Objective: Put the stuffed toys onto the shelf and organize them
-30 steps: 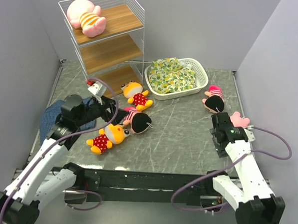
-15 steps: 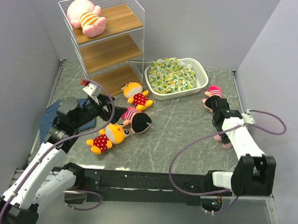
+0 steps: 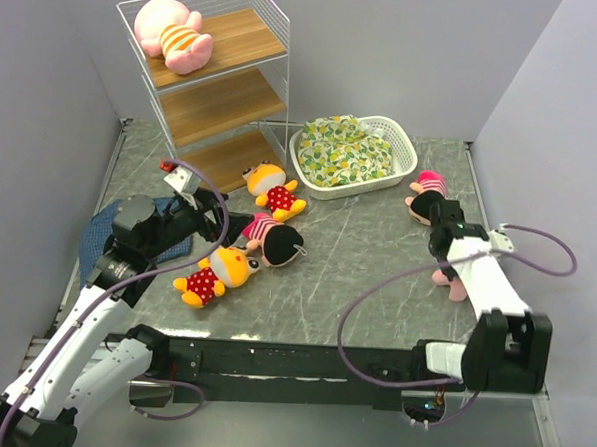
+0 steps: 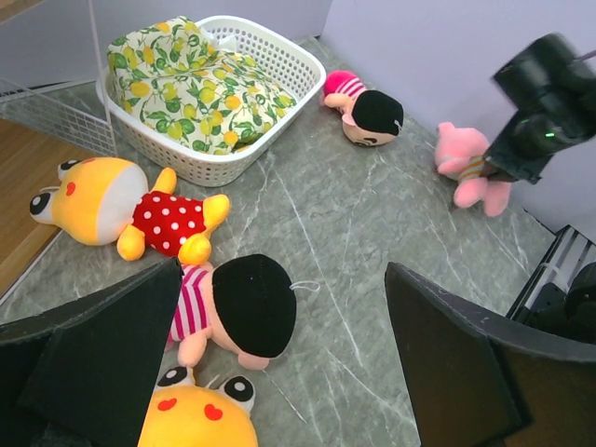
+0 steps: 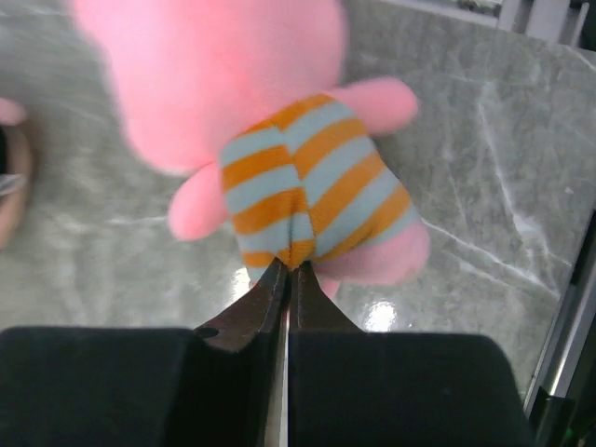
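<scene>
My right gripper [image 5: 291, 265] is shut on the orange-striped shirt of a pink pig [image 5: 279, 140], pinching a fold of cloth. That pig [image 3: 448, 278] lies at the table's right side, mostly under the right gripper [image 3: 444, 259]. My left gripper [image 4: 279, 372] hangs open above a black-haired doll [image 4: 244, 305] and an orange animal [image 4: 196, 428], holding nothing. A second pig [image 3: 173, 32] lies on the top board of the shelf [image 3: 220, 104]. Another orange animal [image 3: 273, 188] lies by the shelf's foot. A second doll [image 3: 428, 197] lies far right.
A white lattice basket [image 3: 403, 149] with a lemon-print cloth bundle [image 3: 344, 148] stands right of the shelf. A blue cloth [image 3: 100, 235] lies under the left arm. Grey walls close in on both sides.
The right arm swung in over the pig, and its jaws, open half a second ago, have shut on the pig's shirt. The left arm shifted slightly left and stays open.
</scene>
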{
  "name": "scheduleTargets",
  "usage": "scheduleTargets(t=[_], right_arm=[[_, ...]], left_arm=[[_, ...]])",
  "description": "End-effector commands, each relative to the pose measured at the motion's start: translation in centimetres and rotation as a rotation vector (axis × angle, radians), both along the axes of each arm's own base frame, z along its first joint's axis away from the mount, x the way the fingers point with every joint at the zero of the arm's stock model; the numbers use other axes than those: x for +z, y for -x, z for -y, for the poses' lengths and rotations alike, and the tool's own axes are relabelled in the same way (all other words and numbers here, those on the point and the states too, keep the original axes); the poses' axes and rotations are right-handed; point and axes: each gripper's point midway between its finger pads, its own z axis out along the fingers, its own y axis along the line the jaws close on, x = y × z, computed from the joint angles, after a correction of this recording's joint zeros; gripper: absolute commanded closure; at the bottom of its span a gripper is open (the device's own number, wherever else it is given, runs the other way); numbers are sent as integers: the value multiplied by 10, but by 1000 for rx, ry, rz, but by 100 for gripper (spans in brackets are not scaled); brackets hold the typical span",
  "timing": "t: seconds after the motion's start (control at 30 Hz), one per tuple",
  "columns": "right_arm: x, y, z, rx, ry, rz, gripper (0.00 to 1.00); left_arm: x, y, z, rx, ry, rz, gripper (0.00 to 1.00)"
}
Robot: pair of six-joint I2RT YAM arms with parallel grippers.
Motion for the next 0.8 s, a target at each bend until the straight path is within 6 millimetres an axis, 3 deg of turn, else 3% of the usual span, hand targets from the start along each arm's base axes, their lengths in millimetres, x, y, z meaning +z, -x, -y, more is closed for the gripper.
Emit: scheduleTargets(t=[0.0, 0.23, 0.33, 0.37, 0.4, 0.43, 0.47, 0.5, 0.7, 0.77], right_arm=[[50, 3, 10, -16, 62, 208, 100], [102, -13, -13, 171, -19, 405, 100], [117, -24, -36, 294, -106, 483, 100], [121, -31, -47, 364, -136, 514, 100], [120, -34, -77, 536, -229, 545, 100], [137, -48, -94, 641, -251, 651, 100], [141, -49, -109, 718, -288, 697, 100], [142, -44, -134, 816, -376, 747, 100], [166, -27, -213, 1151, -644, 907, 100], [189, -13, -241, 1322, -741, 989, 100]], left_arm=[[8, 0, -2, 11, -2, 44, 4], [6, -2, -4, 29, -8, 36, 4], [5, -3, -6, 38, -11, 38, 3], [5, -3, -6, 41, -11, 39, 4], [4, -4, -6, 43, -12, 36, 3], [5, -3, -6, 41, -12, 37, 4], [4, -4, -5, 41, -12, 36, 4], [4, -4, -5, 38, -12, 36, 4], [1, -4, -3, 26, -15, 27, 4], [-1, 0, 4, -17, -15, 23, 3]])
